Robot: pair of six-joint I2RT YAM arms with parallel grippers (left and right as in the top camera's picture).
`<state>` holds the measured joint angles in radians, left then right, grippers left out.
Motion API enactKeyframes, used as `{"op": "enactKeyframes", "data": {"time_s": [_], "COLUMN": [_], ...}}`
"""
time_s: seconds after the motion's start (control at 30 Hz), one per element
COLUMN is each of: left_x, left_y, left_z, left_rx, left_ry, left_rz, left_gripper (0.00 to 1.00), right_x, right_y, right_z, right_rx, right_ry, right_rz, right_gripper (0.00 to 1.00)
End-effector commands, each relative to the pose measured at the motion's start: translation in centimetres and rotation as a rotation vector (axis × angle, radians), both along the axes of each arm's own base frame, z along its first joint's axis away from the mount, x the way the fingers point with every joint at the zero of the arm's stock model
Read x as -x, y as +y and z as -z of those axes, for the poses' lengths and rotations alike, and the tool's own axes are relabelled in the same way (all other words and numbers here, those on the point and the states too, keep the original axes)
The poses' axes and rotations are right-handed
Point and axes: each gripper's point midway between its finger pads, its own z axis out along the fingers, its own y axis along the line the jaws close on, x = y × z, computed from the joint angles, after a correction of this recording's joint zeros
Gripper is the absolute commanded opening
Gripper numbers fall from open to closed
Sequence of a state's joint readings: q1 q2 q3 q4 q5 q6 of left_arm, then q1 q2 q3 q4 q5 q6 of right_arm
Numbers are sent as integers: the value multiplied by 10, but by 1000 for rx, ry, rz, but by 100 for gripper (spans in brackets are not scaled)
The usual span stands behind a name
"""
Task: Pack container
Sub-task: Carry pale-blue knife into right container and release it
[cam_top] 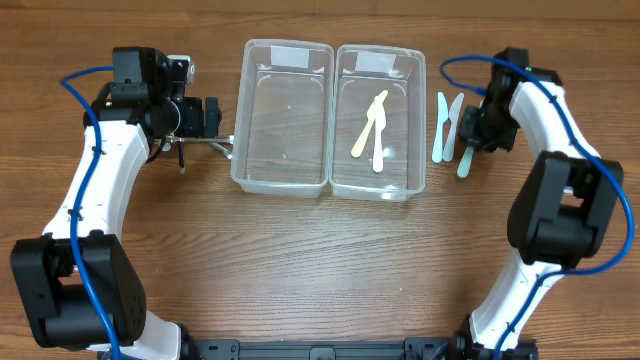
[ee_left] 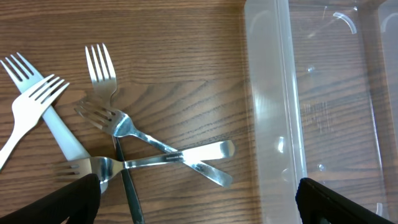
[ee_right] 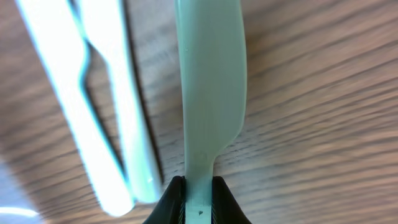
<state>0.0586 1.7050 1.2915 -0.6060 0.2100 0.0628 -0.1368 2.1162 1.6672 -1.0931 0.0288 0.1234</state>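
1. My right gripper [ee_right: 199,202] is clenched on the handle of a pale green plastic knife [ee_right: 211,93]. The two fingertips pinch it from either side, and the blade points up the wrist camera's view.
2. From overhead, that knife [cam_top: 465,163] sits on the right of the right tub [cam_top: 400,110], outside it and near its front corner. I cannot tell whether it is lifted off the wood.
3. Two paler plastic knives [cam_top: 445,128] lie between the green knife and the right tub's outer wall, roughly parallel to that wall. In the right wrist view they [ee_right: 99,106] lie close alongside each other, just beside the green blade.
4. Inside the right tub, two cream utensils [cam_top: 370,128] lie crossed on the floor, nearer its middle than its walls.
5. The left tub [cam_top: 282,120] stands against the right tub's left wall, the long sides touching.
6. My left gripper [cam_top: 210,118] hangs released beyond the left tub, on the far side from the right tub, with its fingers spread wide.
7. Under it, three metal forks [ee_left: 134,134] lie crossed on the wood, and two white plastic forks [ee_left: 28,102] lie further still from the right tub. Nothing is between the left fingers.
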Motion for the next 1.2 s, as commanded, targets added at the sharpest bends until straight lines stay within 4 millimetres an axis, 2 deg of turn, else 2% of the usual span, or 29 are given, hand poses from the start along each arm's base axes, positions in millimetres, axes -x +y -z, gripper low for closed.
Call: {"op": "enactKeyframes", "data": {"time_s": [0.0, 0.13, 0.23, 0.33, 0.43, 0.63, 0.73, 0.83, 0.87, 0.9, 1.0, 1.1, 1.17], "left_x": [-7, -7, -7, -7, -7, -7, -7, -7, -7, -7, -7, -7, -7], "left_y": [-4, -4, -4, -4, -4, -4, -4, -4, -4, -4, -4, -4, -4], "left_z": [-8, -8, -8, -8, -8, -8, -8, -8, -8, -8, -8, -8, -8], "left_rx": [2, 2, 2, 2, 2, 2, 2, 2, 2, 2, 2, 2, 2], "left_ry": [-25, -25, -25, -25, -25, -25, -25, -25, -25, -25, -25, -25, -25], "left_rz": [30, 30, 30, 30, 30, 30, 30, 30, 30, 30, 30, 30, 30], "left_gripper": [100, 100, 100, 100, 100, 100, 100, 100, 100, 100, 100, 100, 100], "right_x": [-20, -23, -21, -18, -15, -14, -18, -17, -17, -16, -15, -18, -23], "right_y": [3, 17, 39, 65, 92, 159, 179, 185, 185, 185, 184, 178, 168], "right_z": [-67, -102, -128, -144, -146, -146, -134, -115, -111, -108, -108, -119, -131], "right_rx": [16, 22, -14, -29, -55, -97, -89, -92, -92, -92, -88, -66, -31], "right_ry": [-180, -270, -333, -367, -369, -398, -427, -425, -423, -420, -419, -429, -445], "right_rz": [-11, -59, -125, -183, -242, -392, -432, -425, -426, -426, -431, -443, -418], "right_gripper": [4, 4, 4, 4, 4, 4, 4, 4, 6, 20, 49, 59, 61]}}
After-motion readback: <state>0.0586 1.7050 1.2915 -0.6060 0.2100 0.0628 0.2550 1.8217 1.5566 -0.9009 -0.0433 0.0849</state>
